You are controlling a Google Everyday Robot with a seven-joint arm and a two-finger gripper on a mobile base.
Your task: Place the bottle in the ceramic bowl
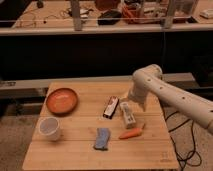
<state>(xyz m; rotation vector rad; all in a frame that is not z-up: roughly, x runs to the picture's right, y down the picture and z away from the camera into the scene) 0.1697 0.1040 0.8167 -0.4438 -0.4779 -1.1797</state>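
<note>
The whitish-cream bottle (129,116) lies on the wooden table (75,157), right of centre, its long side pointing away from the camera. The orange ceramic bowl (62,100) sits at the table's far left and holds nothing. My gripper (128,103) hangs down from the white arm (165,92), which comes in from the right. The gripper is well above the table near the bottle, and I cannot tell whether it touches the bottle.
A dark black-and-red packet (111,107) lies just left of the bottle. An orange carrot (131,133) lies in front of the bottle. A blue sponge (102,138) is near the front middle and a white cup (50,128) at the front left. A railing and cluttered desks stand behind.
</note>
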